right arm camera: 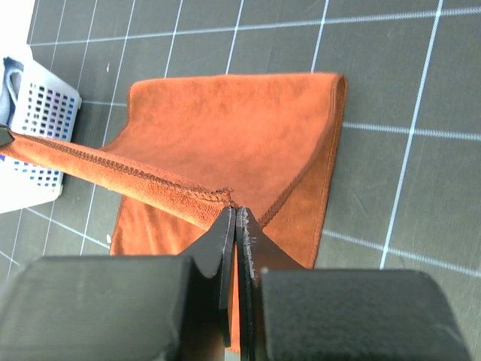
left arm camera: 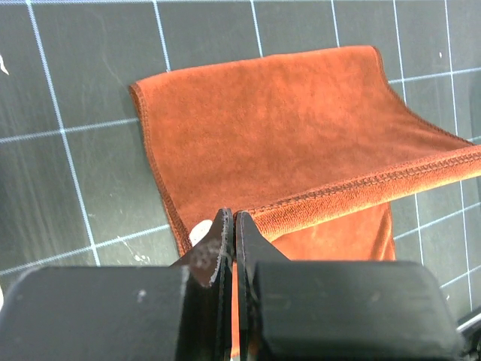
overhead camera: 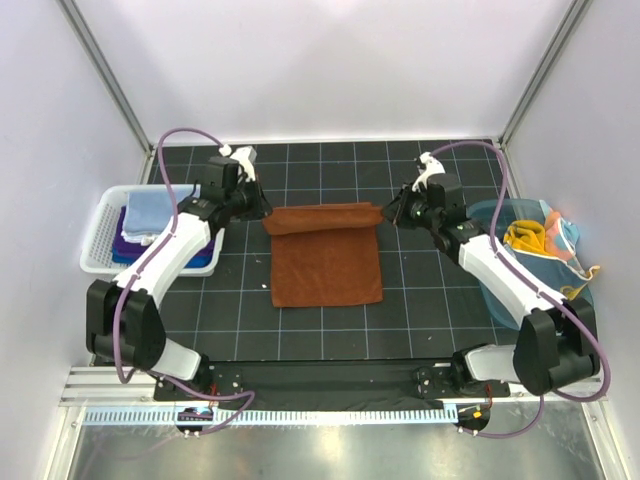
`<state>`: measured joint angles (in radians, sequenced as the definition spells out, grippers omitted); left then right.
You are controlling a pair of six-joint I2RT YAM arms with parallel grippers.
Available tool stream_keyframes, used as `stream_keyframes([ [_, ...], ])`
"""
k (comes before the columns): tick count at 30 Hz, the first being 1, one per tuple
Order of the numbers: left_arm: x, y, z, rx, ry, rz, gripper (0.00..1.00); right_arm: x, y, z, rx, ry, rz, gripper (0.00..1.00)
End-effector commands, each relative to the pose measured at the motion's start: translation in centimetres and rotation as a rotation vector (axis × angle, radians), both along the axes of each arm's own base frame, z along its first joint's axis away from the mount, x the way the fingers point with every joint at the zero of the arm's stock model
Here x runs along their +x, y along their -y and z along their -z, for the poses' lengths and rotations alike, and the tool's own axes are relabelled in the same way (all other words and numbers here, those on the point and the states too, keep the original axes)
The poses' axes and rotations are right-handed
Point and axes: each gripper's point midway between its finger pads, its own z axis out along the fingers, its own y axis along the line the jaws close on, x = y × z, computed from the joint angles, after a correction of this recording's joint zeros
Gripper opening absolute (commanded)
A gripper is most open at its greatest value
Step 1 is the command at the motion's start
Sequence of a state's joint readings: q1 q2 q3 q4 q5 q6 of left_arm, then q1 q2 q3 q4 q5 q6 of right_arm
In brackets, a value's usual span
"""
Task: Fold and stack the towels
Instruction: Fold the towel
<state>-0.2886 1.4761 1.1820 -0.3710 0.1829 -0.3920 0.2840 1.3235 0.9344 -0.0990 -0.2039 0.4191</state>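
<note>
A rust brown towel lies on the black gridded mat, its far edge lifted and curled toward the front. My left gripper is shut on the towel's far left corner; in the left wrist view the cloth runs between the jaws. My right gripper is shut on the far right corner; in the right wrist view the hem is pinched, with the towel spread beyond. Folded blue and purple towels sit in the white basket. Orange and light blue cloths lie in the teal tub.
The white slatted basket stands at the left edge of the mat, also in the right wrist view. The teal round tub stands at the right. White walls enclose the table on three sides.
</note>
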Motion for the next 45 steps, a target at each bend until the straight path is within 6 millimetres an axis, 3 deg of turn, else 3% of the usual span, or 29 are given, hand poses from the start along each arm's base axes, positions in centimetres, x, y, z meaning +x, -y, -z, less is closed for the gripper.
stream_keyframes([
  [1,0.0,-1.5,-1.6,0.024,0.074,-0.071,0.00,-0.5,1.5,-0.9,-0.015,0.046,0.066,0.01],
  [17,-2.8,-1.6,-2.5,0.005,0.091,-0.070,0.00,-3.7,1.7,-1.4,-0.008,0.050,0.056,0.01],
  [33,-5.1,-1.0,-1.2,0.008,0.059,-0.064,0.00,-5.8,1.3,0.0,-0.029,0.026,0.045,0.01],
  [39,-6.4,-0.2,-0.3,0.010,0.041,-0.045,0.00,-6.3,1.6,1.7,-0.040,-0.005,0.052,0.01],
  [45,-7.3,0.1,1.2,0.010,0.015,-0.046,0.01,-7.5,1.5,4.7,-0.038,-0.058,0.039,0.01],
])
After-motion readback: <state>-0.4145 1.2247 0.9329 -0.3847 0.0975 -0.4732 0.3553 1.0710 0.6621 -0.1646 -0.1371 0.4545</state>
